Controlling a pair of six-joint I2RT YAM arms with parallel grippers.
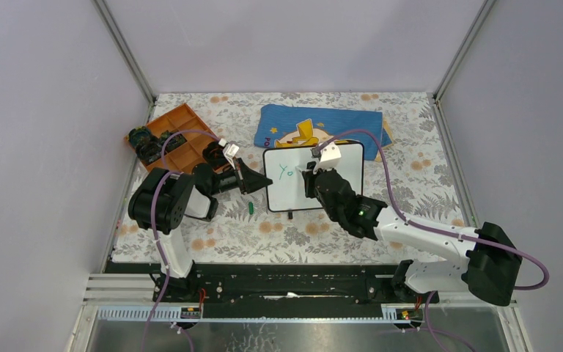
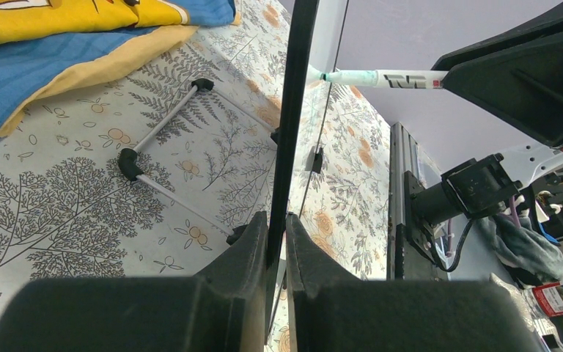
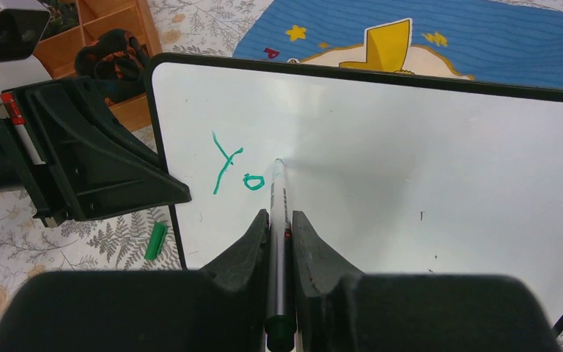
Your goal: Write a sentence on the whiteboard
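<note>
The whiteboard (image 1: 297, 196) stands tilted at mid-table, white with a thin black frame. My left gripper (image 1: 260, 183) is shut on its left edge; in the left wrist view the frame (image 2: 293, 110) runs edge-on between the fingers of that gripper (image 2: 277, 216). My right gripper (image 3: 281, 214) is shut on a marker (image 3: 277, 198) whose tip touches the board (image 3: 425, 147) just right of the green letters "Yo" (image 3: 234, 167). Of the sentence, only these letters (image 1: 286, 172) show. The marker (image 2: 381, 78) also shows from the side, tip against the board.
A green marker cap (image 1: 251, 209) lies on the floral cloth left of the board. Behind the board lies a blue cloth (image 1: 322, 125) with a yellow figure. An orange tray (image 1: 176, 136) with dark parts sits at the back left. The board's wire stand (image 2: 161, 125) rests behind it.
</note>
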